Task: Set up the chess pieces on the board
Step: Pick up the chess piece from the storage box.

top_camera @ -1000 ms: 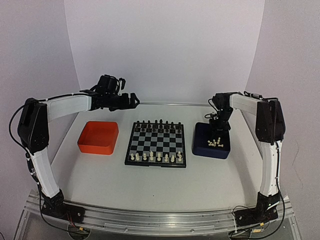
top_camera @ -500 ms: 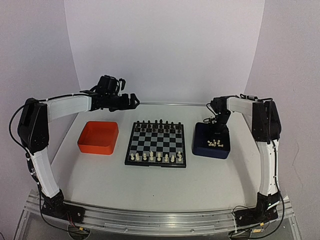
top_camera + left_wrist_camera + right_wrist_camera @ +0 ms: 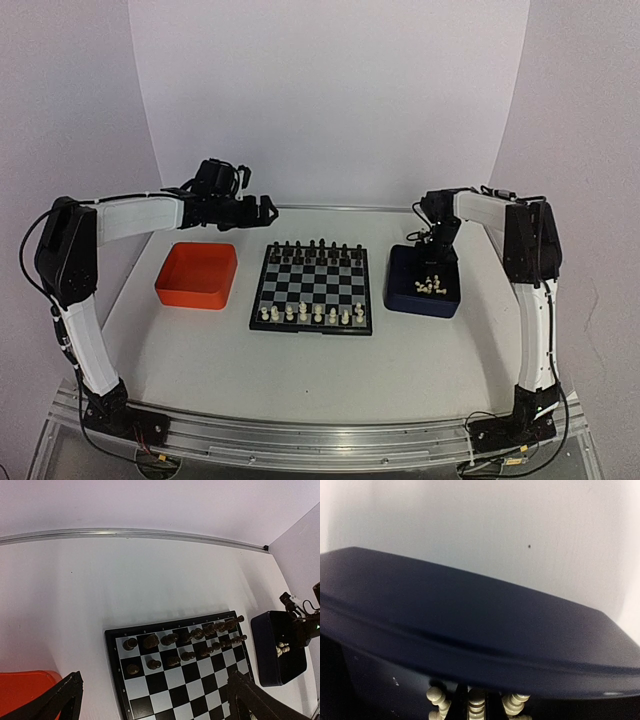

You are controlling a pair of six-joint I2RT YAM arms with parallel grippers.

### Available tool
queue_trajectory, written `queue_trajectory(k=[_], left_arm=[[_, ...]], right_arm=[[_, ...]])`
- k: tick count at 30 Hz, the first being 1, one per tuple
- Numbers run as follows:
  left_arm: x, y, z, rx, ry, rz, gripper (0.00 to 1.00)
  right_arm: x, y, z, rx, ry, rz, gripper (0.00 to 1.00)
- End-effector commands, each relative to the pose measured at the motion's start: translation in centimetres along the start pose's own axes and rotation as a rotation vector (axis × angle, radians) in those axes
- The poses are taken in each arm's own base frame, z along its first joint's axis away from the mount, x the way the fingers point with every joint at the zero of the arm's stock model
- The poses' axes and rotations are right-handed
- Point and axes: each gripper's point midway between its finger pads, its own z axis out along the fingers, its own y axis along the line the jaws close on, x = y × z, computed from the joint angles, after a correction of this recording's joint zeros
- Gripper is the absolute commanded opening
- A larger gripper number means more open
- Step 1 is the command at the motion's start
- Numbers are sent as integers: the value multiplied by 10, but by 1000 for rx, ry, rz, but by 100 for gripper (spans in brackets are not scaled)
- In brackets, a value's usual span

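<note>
The board [image 3: 315,291] lies mid-table, with a row of cream chess pieces [image 3: 310,314] along its near edge and black figures [image 3: 315,250] on the two far rows. More cream chess pieces [image 3: 428,286] lie in the dark blue tray [image 3: 402,292]. My right gripper [image 3: 431,266] reaches down into that tray. In the right wrist view it [image 3: 476,709] is shut on one cream piece [image 3: 477,699], with other pieces [image 3: 436,698] beside it. My left gripper [image 3: 262,207] hovers open behind the board's far left corner. Its fingers [image 3: 57,704] frame the board [image 3: 172,682] from above.
An orange tray [image 3: 197,275] stands left of the board. The dark blue tray's far wall [image 3: 470,630] fills much of the right wrist view. A metal rail [image 3: 125,532] edges the table's back, with white walls around it.
My right gripper has dipped into the dark blue tray and closed on a cream piece. The left gripper has drifted slightly down and to the right, still open.
</note>
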Motion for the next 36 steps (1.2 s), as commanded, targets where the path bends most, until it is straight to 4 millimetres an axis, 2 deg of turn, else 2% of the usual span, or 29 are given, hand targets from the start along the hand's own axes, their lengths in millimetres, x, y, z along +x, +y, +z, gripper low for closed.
queue_trajectory(k=[1, 4, 8, 12, 17, 21, 27, 32, 36], left_arm=[[-31, -15, -27, 57, -106, 5, 100], [-35, -20, -32, 76, -119, 5, 100], [-38, -29, -38, 116, -121, 16, 100], [-37, -41, -46, 180, -111, 34, 100], [-31, -59, -51, 283, -77, 52, 100], [-29, -72, -54, 355, -57, 70, 100], [-25, -97, -61, 490, -27, 102, 100], [-16, -121, -74, 600, 12, 156, 100], [-8, -132, -79, 630, 44, 170, 99]], right_arm=[[-29, 12, -33, -34, -113, -37, 0], [-42, 17, -50, -51, -178, -66, 0], [-42, 40, -73, -144, -234, -181, 0], [-30, 66, -97, -149, -332, -408, 0], [-11, 108, -121, -208, -475, -638, 0], [6, 138, -139, -307, -533, -749, 0], [21, 180, -171, -497, -612, -817, 0], [46, 212, -200, -742, -628, -889, 2], [75, 237, -206, -817, -650, -1036, 2]])
